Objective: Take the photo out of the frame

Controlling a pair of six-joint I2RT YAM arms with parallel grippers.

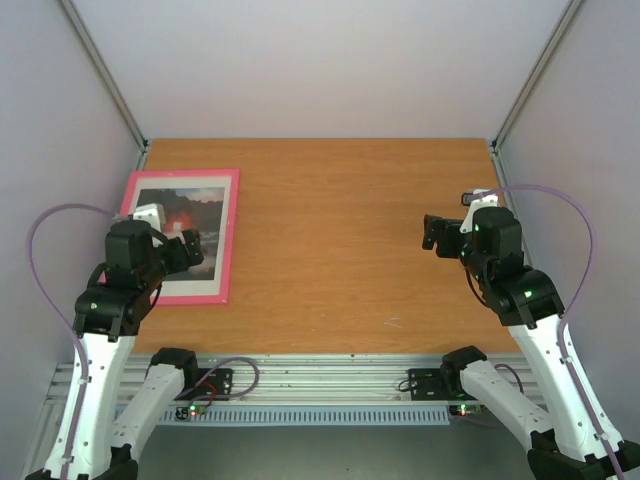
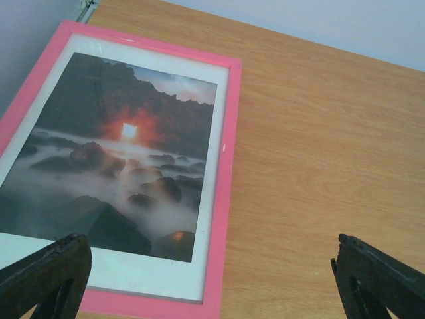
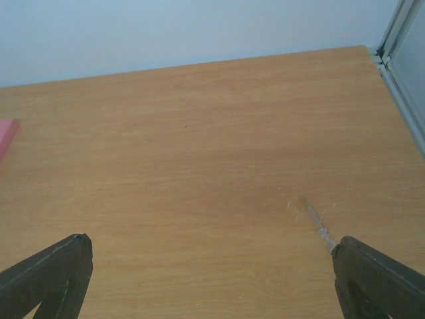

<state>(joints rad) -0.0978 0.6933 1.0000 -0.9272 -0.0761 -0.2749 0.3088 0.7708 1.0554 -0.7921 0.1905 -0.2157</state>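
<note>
The pink frame [image 1: 231, 232] lies face up at the table's far left, with the sunset photo [image 1: 190, 208] inside a white border. In the left wrist view the frame [image 2: 226, 199] and photo [image 2: 119, 153] fill the left half. My left gripper [image 1: 190, 250] is open and empty, hovering over the frame's near part; its fingertips [image 2: 46, 272] show at the bottom corners of the left wrist view. My right gripper [image 1: 436, 232] is open and empty over bare wood at the right, its fingertips [image 3: 378, 279] spread wide. A sliver of the frame [image 3: 6, 136] shows at the left edge of the right wrist view.
The wooden table [image 1: 340, 260] is walled by pale panels at the back and both sides. A scratch mark [image 3: 315, 222] marks the wood near my right gripper. Cables and an aluminium rail [image 1: 330, 385] run along the near edge.
</note>
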